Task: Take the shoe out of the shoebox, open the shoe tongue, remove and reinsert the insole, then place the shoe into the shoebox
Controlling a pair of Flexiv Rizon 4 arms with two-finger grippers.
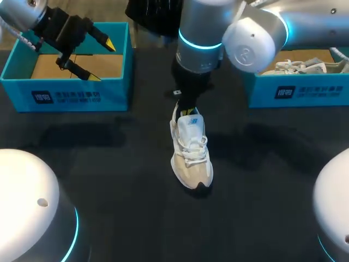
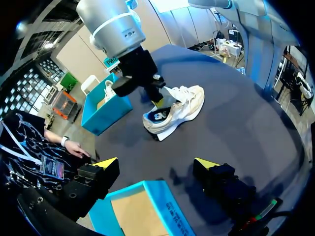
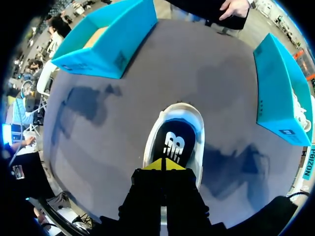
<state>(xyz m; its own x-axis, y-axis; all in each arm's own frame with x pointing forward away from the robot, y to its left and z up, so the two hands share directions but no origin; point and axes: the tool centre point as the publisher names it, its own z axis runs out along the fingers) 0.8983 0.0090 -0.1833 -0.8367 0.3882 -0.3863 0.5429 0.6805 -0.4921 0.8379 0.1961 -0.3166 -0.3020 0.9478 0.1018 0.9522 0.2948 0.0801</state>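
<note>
At ten o'clock on the table (image 1: 109, 169) the left shoebox (image 1: 65, 97) is sitting open, and the left gripper (image 1: 102, 61) is hovering over it with its fingers spread wide apart. The shoe (image 1: 191, 153) is standing at the table's centre, toe pointing to six o'clock. The right gripper (image 1: 188, 112) is hanging at the shoe's twelve o'clock end, its yellow tips pressed together at the heel of the insole (image 3: 176, 142). At two o'clock the right shoebox (image 1: 294, 94) is holding a second shoe (image 1: 297, 66).

The shoe (image 1: 191, 155) is white and beige, its insole (image 3: 175, 142) black, the shoebox (image 1: 65, 97) turquoise.
</note>
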